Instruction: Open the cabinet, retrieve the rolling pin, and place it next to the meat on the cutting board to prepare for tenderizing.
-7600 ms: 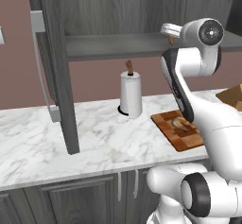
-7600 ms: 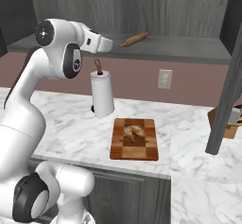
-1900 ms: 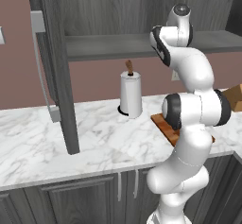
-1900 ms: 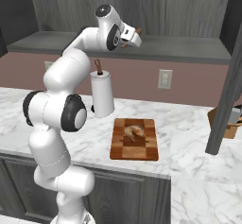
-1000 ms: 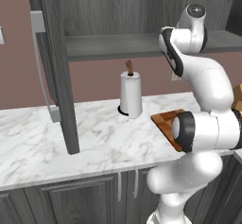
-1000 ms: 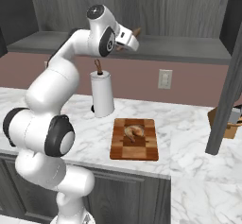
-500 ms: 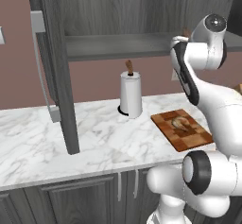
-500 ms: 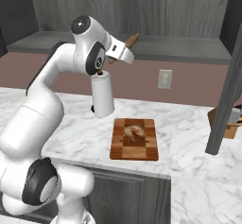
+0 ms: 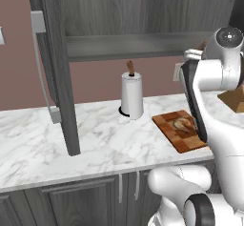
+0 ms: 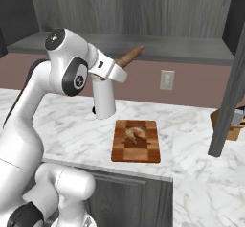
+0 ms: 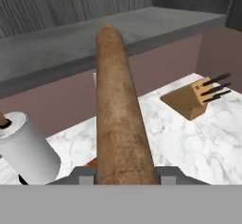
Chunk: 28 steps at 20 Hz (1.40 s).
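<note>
Where the hand view looks along the end effector (image 11: 121, 180), the rolling pin (image 11: 118, 119) runs up the middle of the picture: a long brown wooden cylinder, mottled and rough in texture, with a rounded tip at its far end. Its near end sits between the two dark fingertips (image 11: 85, 179), which are closed against its sides, so the end effector holds the pin.

In the right base view the rolling pin (image 10: 128, 57) sticks out of the white hand as a slim brown rod, tilted upward, in the air in front of the grey shelf (image 10: 158, 46) of the cabinet (image 10: 143, 10) and above the tabletop (image 10: 72, 120). The cabinet is open, its dark wood-grain door (image 9: 55, 67) swung out with a long silver bar handle (image 9: 42, 77) in the left base view.

The cutting board (image 10: 137, 140), reddish-brown and checkered, lies flat on the white marble tabletop, with the meat (image 10: 134, 133), a small pale tan curled lump, on its far half. The left base view shows the board (image 9: 177, 133) partly behind the arm, with the meat (image 9: 182, 124) just showing beside it.

A white paper towel roll (image 10: 104, 101) stands upright near the board. The hand view adds a tan knife block (image 11: 191, 101) with dark handles on the tabletop, and the right base view a wall outlet (image 10: 166, 80). No writing or labels can be read anywhere.
</note>
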### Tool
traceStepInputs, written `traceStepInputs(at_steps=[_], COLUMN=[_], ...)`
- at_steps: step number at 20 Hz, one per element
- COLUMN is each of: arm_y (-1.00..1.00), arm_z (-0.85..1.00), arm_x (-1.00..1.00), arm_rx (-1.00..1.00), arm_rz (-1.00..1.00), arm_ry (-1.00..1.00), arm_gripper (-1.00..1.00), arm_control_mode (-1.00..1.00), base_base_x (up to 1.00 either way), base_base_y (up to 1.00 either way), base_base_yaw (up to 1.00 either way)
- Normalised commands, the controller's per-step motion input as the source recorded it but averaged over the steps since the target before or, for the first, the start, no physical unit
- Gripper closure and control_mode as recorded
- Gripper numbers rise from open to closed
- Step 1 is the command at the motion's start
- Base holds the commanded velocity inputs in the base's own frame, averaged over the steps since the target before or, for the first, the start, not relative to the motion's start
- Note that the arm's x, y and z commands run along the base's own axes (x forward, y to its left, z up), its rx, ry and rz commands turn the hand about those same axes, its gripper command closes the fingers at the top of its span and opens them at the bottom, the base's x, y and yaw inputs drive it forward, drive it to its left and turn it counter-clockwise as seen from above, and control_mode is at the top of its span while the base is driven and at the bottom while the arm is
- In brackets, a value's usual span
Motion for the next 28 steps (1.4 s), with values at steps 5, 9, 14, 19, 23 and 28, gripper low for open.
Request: traceStepInputs(at_steps=[5,9,14,19,23,28], arm_y=[0.00,-0.07,-0.08,-0.03,-0.02,-0.03], arm_z=[-0.33,-0.43,-0.49,-0.44,-0.54,-0.49], arm_x=[-0.53,-0.39,-0.24,-0.05,-0.09,-0.17], arm_rx=[-0.01,0.01,0.05,0.09,0.08,0.06], arm_rz=[-0.19,-0.15,-0.07,-0.01,-0.01,-0.03], arm_ry=[0.12,0.15,0.14,0.05,0.03,0.00], arm_gripper=[1.00,1.00,1.00,1.00,1.00,1.00], arm_control_mode=[-1.00,-1.00,-1.00,-1.00,-1.00,-1.00], base_base_x=[0.00,0.00,0.00,0.00,0.00,0.00], base_base_y=[0.00,0.00,0.00,0.00,0.00,0.00], base_base_yaw=[0.00,0.00,0.00,0.00,0.00,0.00])
